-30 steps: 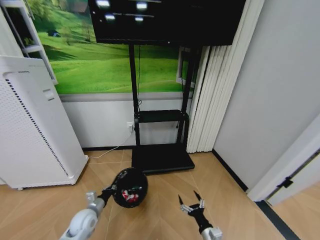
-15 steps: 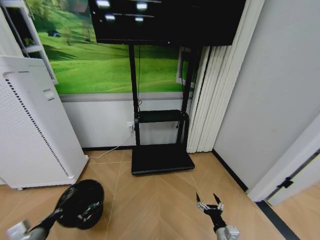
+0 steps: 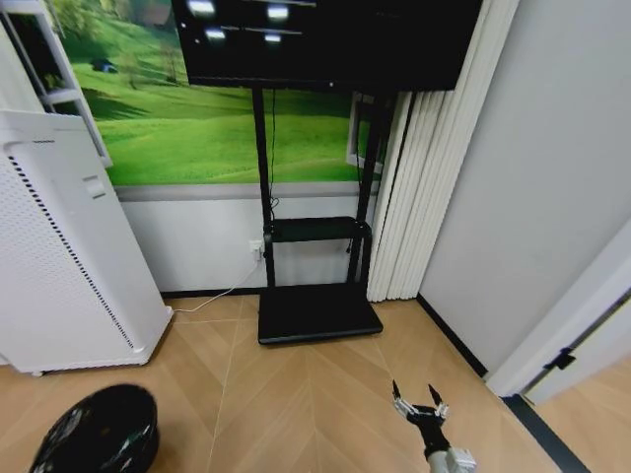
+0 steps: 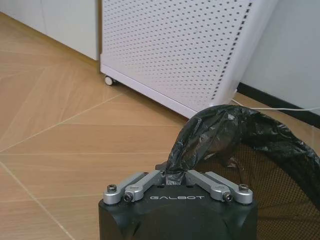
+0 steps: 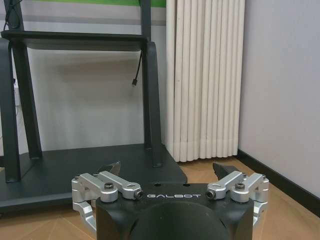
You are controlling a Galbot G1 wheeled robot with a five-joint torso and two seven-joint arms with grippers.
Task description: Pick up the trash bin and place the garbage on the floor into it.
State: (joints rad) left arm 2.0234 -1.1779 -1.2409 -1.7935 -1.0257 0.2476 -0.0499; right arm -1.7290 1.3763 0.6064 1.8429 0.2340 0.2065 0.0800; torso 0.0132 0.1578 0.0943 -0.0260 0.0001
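Two grippers at work low over the light tan herringbone wood-plank floor (image 3: pixel 296 394). Nearest, at the lower left of the head view, the small black round wire-mesh trash bin (image 3: pixel 99 434), lined with a crinkled black plastic bag (image 4: pixel 220 132). Left gripper (image 4: pixel 172 175) pinched tight on the bag-covered rim of that bin, fingers closed together on the plastic fold. Contents of the bin too dark to tell. To the right of the bin and well apart from it, the right gripper (image 3: pixel 421 406), fingers (image 5: pixel 111 167) spread wide with nothing between them, hovering above the planks. Behind the bin, the tall white perforated box-shaped appliance (image 3: pixel 59 256) on small castors. Farther back and to the bin's right, the black metal screen stand (image 3: pixel 315 305) with a flat base, against the white wall, beside pleated cream curtains (image 3: pixel 419 168).
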